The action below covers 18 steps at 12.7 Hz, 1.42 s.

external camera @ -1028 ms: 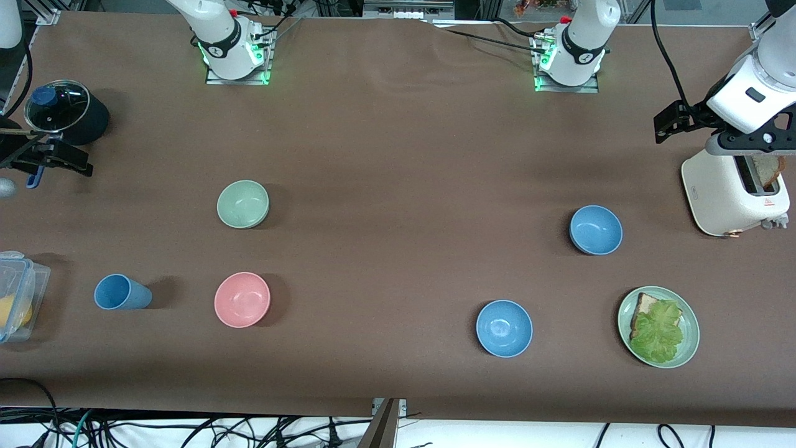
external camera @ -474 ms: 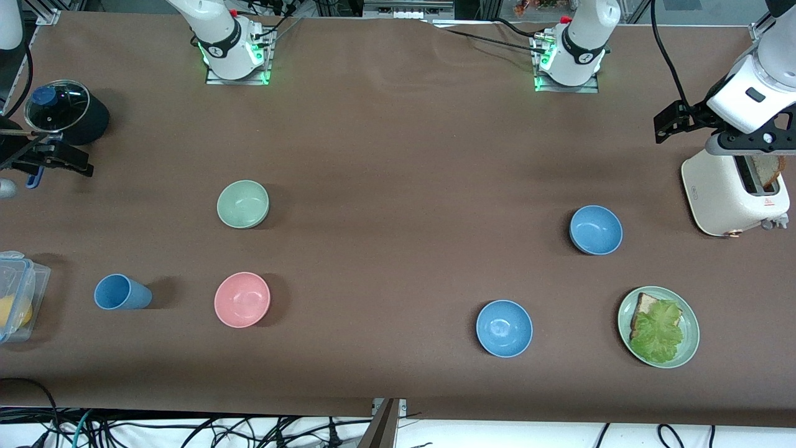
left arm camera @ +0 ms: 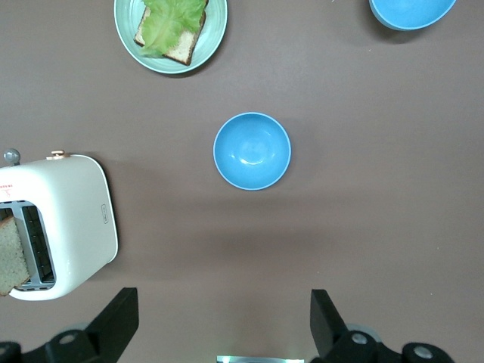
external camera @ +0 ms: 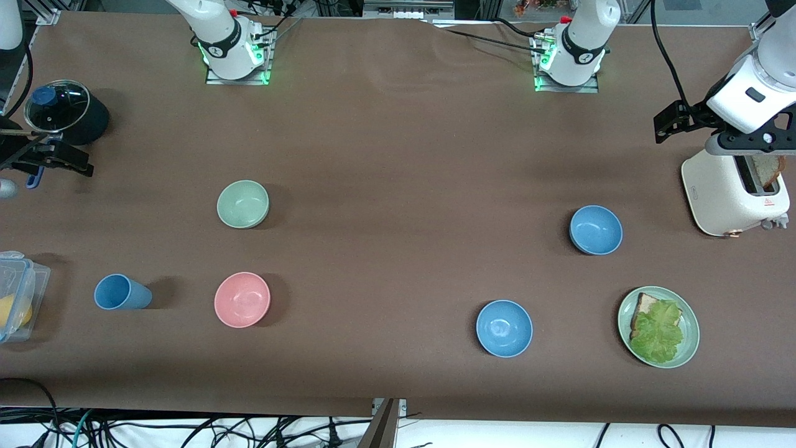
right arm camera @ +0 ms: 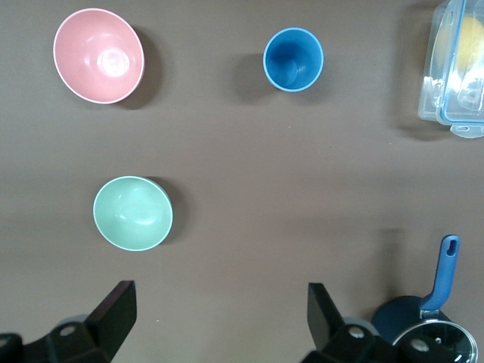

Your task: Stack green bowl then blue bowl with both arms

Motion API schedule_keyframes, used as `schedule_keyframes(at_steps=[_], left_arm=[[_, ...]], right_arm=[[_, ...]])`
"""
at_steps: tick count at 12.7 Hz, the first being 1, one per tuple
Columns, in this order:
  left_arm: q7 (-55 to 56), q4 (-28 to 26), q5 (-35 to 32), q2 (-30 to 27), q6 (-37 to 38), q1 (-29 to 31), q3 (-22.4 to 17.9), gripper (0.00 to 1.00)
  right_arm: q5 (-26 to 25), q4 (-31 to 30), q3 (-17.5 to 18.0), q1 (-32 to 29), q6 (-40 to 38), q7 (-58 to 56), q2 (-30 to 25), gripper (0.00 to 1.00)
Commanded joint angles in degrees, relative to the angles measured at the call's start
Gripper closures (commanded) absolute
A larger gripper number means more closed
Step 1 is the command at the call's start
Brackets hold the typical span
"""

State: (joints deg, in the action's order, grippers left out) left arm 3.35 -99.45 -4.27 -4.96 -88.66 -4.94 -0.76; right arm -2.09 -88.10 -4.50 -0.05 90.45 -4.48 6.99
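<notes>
Four bowls stand on the bench (external camera: pixel 398 143): one green, one pink and two blue. With them are one blue cup (external camera: pixel 121 292), one green plate (external camera: pixel 689 348) carrying bread and lettuce, one white toaster (external camera: pixel 724 193) with a slice in its slot, one black pot (external camera: pixel 84 124) under a glass lid, and one clear plastic box (external camera: pixel 18 292) with something yellow inside.

The green bowl (external camera: pixel 243 203) sits empty toward the right arm's end, farther from the front camera than the pink bowl (external camera: pixel 242 299). The blue bowl (external camera: pixel 596 230), the duller of the two, sits empty toward the left arm's end, between the toaster and the middle of the bench. It is farther from the front camera than both the plate and the brighter blue bowl (external camera: pixel 504 328). Green bowl and blue bowl are well apart, with nothing stacked.

Both arms hang at the bench's ends. The left pincer (left arm camera: pixel 219 333) is up over the bench beside the toaster, its fingers (left arm camera: pixel 113 325) spread wide and gripping nothing. The right pincer (right arm camera: pixel 219 318) is up beside the pot, just as wide and just as empty.

Only the front view takes in every item at once. The left wrist view looks down on the blue bowl, the toaster, the plate and the rim of the brighter bowl. The right wrist view has the green bowl, the pink bowl, the cup and the box. It also shows the pot's blue handle (right arm camera: pixel 446 268) plainly.
</notes>
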Motion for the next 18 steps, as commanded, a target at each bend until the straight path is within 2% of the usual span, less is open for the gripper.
schedule_keyframes(at_steps=[1,6,10,13,18], left_arm=[[0.34,1.54,1.01,0.39,1.47,-0.07,-0.03,0.0],[0.43,1.54,1.1,0.39,1.65,0.02,-0.12,0.0],[0.6,1.54,4.18,0.3,1.65,0.45,-0.21,0.0],[0.6,1.54,4.27,0.3,1.73,0.54,-0.12,0.0],[1.83,1.54,4.18,0.22,1.82,0.45,0.23,0.0]], right_arm=[[-0.64,1.0,0.45,-0.39,-0.18,0.0,0.39,0.0],[0.58,0.83,0.63,-0.3,-0.7,0.17,3.64,0.0],[1.2,0.48,0.8,-0.03,-0.45,0.08,6.36,0.0],[6.47,-1.01,0.8,-0.12,0.87,0.17,10.49,0.0],[8.85,-11.81,0.89,-0.03,12.55,0.26,11.2,0.0]])
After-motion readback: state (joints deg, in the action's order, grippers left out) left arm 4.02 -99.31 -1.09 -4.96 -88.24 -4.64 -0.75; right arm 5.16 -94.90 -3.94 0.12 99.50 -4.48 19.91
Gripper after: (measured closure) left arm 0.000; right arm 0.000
